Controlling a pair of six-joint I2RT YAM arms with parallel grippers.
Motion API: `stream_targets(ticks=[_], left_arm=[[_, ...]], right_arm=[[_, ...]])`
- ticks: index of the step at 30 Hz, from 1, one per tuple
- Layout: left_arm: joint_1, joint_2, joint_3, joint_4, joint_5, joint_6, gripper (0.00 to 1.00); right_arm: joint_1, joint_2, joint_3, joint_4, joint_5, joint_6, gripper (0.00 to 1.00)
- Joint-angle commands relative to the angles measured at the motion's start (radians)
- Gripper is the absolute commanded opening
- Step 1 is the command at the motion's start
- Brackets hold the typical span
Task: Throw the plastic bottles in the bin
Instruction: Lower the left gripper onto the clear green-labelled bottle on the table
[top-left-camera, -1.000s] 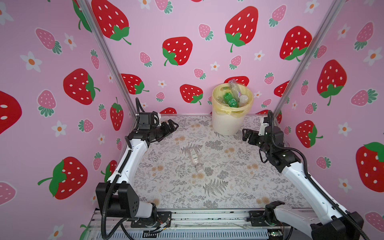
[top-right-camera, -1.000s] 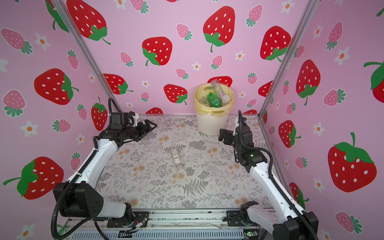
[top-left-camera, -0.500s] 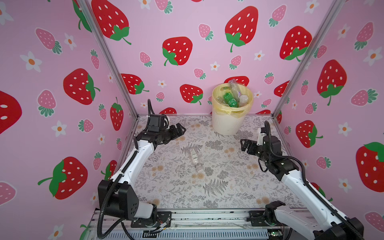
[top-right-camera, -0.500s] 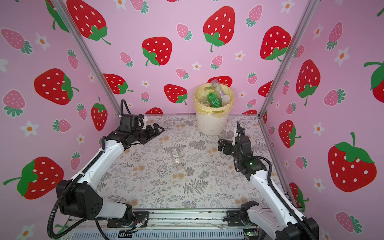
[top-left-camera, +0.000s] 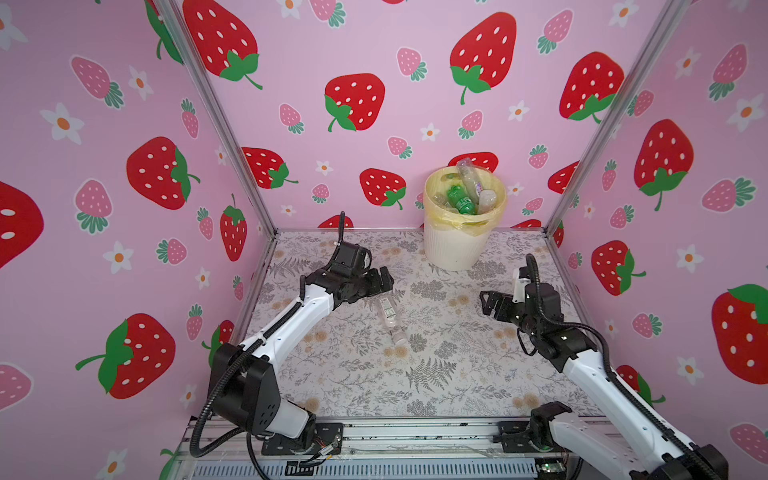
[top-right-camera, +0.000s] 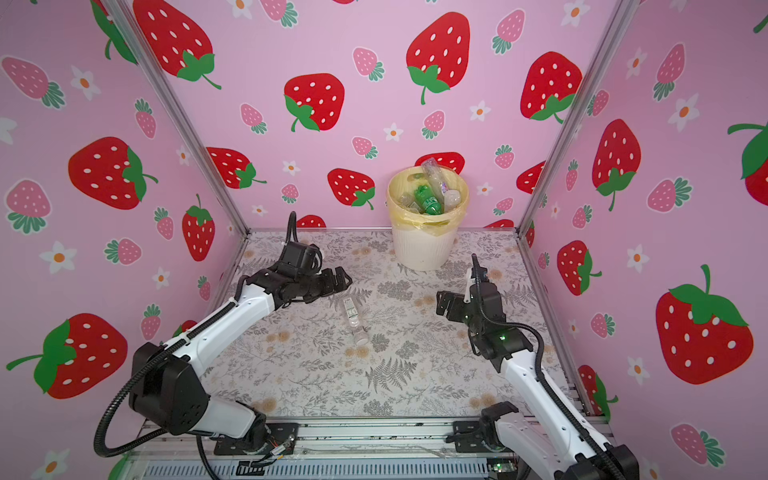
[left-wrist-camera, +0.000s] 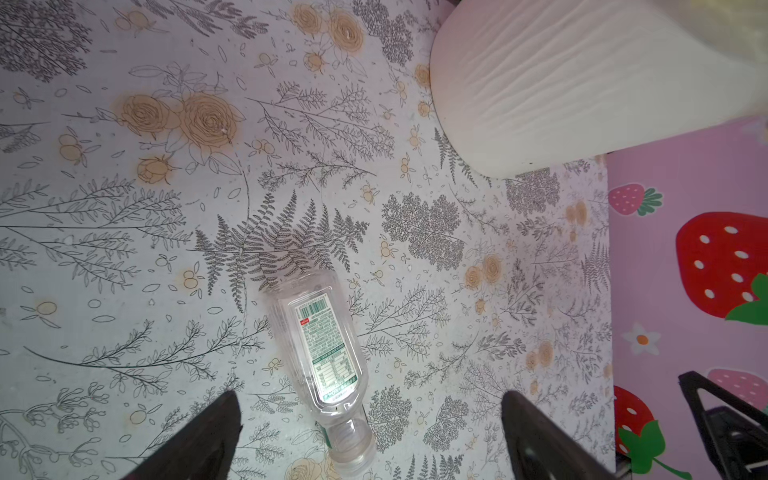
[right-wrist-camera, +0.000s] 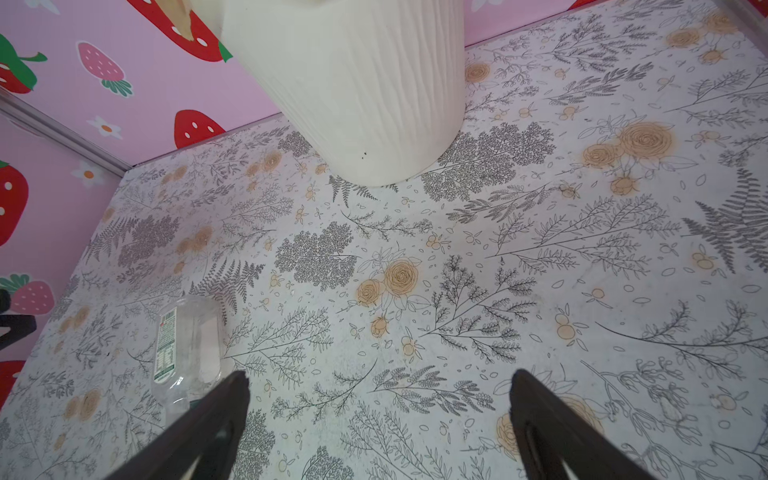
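Table (top-left-camera: 457, 374) open around the bottle (top-left-camera: 389, 313); bin (top-left-camera: 453, 249) stands at back.

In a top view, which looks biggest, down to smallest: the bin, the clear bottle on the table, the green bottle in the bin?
1. bin
2. clear bottle
3. green bottle: partly buried, so its place is unsure.

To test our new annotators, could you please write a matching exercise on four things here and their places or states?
Things: 1 green bottle; 2 bin; 3 left claw; 4 loose bottle.
States: a open, empty; b lying on the table; c upright by the back wall; d inside the bin.
Pairs: 1-d; 2-c; 3-a; 4-b.
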Motion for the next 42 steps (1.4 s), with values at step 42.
stream_targets(ticks=[42], left_arm=[[-0.131, 0.365, 0.065, -0.063, -0.213, -0.067, 0.66]], right_arm=[[-0.002, 0.03, -0.044, 0.037, -0.017, -0.014, 0.99]])
